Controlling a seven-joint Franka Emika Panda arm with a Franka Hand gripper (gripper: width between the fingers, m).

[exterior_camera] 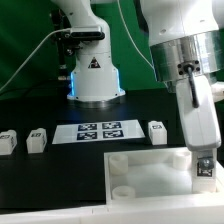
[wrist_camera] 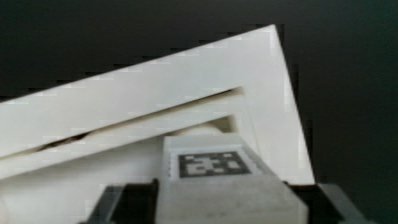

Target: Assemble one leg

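Down at the exterior view's right, the claw (exterior_camera: 204, 166) has its two fingers closed on a small white plastic block-shaped leg (exterior_camera: 204, 168) with a black-and-white square tag; the wrist view shows that leg (wrist_camera: 210, 170) pinched between dark pads, held over the large open white tray (exterior_camera: 150, 172). Its corner (wrist_camera: 267, 60) juts against the black counter (exterior_camera: 40, 170). Three more white tagged pegs stand on the counter: two (exterior_camera: 8, 141) (exterior_camera: 37, 139) toward the exterior view's left, one (exterior_camera: 157, 132) just beside the marker board (exterior_camera: 97, 130).
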